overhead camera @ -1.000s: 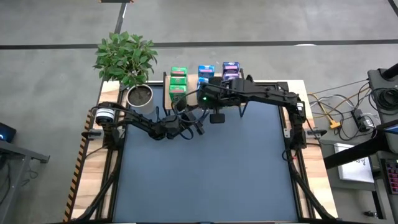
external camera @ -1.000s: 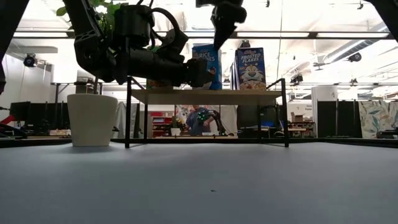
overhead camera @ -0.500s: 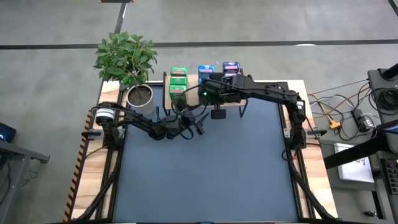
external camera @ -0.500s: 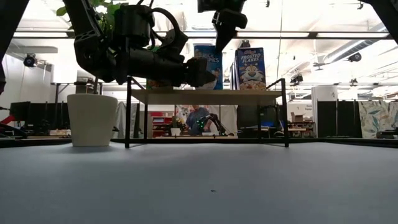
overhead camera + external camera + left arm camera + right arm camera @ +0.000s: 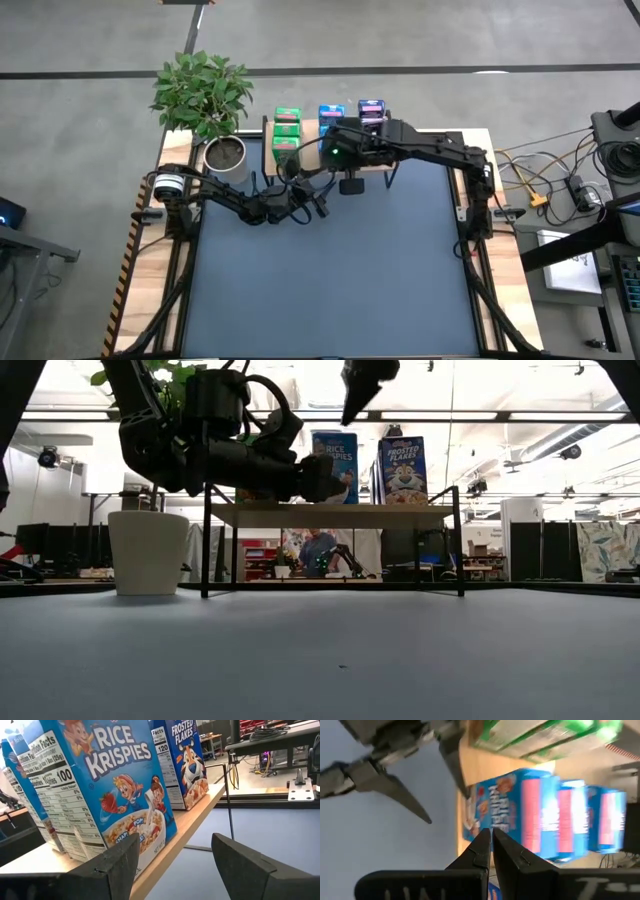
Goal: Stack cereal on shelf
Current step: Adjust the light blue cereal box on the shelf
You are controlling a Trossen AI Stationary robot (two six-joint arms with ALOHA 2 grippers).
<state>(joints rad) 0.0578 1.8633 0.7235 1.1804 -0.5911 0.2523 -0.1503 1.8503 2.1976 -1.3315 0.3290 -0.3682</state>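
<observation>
On the shelf (image 5: 330, 515), a blue cereal box (image 5: 112, 795) marked "RICE KRISPIES" is stood beside one marked "FROSTED FLAKES" (image 5: 185, 762). The left gripper (image 5: 175, 862) is held released before them; the right gripper (image 5: 491, 851) is kept clenched above, empty.

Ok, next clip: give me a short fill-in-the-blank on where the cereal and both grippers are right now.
1. The Rice Krispies box stands upright on the ____.
2. On the shelf, the box beside Rice Krispies reads Frosted ____.
3. The left gripper faces the Rice Krispies box with its fingers ____.
4. The right gripper hangs above the cereal with its fingers ____.

Missing words: shelf; Flakes; open; shut
</observation>
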